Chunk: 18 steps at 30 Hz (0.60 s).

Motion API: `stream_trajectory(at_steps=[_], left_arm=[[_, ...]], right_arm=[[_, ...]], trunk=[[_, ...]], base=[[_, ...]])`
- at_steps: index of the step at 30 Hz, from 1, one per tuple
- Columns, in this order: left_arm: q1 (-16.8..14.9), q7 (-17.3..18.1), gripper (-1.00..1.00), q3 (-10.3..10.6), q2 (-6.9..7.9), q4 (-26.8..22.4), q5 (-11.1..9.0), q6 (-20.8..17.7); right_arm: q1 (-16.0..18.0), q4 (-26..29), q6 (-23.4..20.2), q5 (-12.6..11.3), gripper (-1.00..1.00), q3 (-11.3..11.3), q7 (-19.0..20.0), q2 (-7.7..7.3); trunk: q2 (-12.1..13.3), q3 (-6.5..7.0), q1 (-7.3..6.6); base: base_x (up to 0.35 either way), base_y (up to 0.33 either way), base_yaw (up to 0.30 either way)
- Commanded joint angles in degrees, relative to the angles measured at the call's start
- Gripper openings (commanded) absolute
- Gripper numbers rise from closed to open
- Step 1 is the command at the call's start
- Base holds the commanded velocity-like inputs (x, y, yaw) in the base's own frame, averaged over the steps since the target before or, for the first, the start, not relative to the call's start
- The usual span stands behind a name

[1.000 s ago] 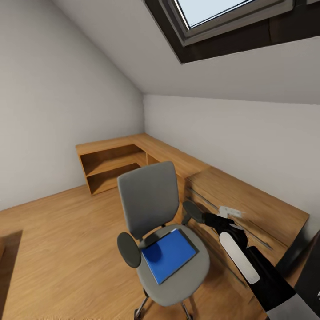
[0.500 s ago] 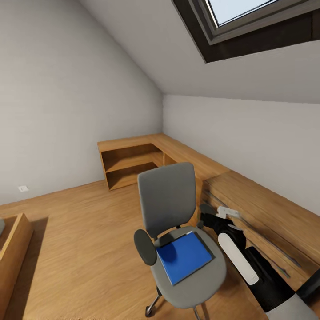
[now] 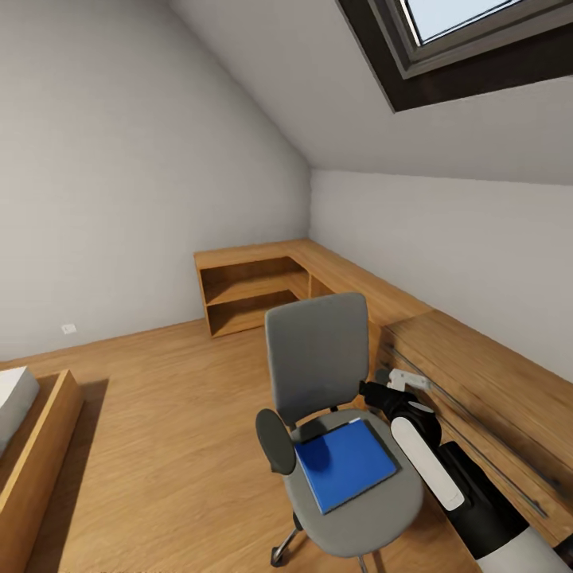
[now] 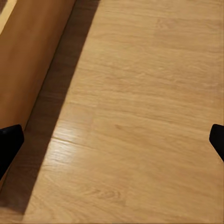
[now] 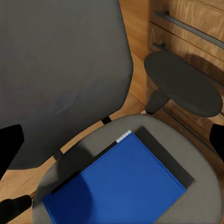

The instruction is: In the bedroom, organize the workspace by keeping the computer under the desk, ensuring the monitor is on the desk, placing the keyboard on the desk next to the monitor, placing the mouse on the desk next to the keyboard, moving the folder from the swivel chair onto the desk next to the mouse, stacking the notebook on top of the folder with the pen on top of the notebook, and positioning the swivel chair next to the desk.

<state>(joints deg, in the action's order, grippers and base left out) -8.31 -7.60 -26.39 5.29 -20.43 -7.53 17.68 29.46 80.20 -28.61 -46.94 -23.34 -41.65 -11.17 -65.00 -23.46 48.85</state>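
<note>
The blue folder (image 3: 344,464) is seen flat on the swivel chair (image 3: 318,374) seat, beside a wooden dresser (image 3: 485,382). The right gripper (image 5: 112,140), fingers spread and empty, is poised above it; a descent and grasp are judged next. The left gripper (image 4: 112,140), likewise spread, is aimed at the floor (image 4: 140,116).

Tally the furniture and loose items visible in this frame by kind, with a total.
Swivel chair: 1
Blue folder, lying on the chair seat: 1
Wooden corner shelf unit: 1
Wooden drawer unit beside the chair: 1
Bed, partly seen: 1
Total: 5
</note>
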Motion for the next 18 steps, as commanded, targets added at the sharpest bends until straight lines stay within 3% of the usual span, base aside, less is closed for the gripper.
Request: stream_trajectory(at_steps=[1,18], left_arm=[[0.0,0.0,1.0,0.1,-0.01,0.0,-0.6,0.4],[0.0,-0.2,1.0,0.1,-0.05,0.1,-0.6,0.8]], right_arm=[[0.1,0.0,-0.1,-0.4,1.0,-0.1,-0.4,-0.07],[0.1,0.1,0.0,-0.7,1.0,-0.2,-0.3,0.0]], trunk=[[-0.4,-0.24,0.22],[-7.3,-3.3,3.96]], base=[[0.0,0.0,0.009],[0.0,0.0,0.001]])
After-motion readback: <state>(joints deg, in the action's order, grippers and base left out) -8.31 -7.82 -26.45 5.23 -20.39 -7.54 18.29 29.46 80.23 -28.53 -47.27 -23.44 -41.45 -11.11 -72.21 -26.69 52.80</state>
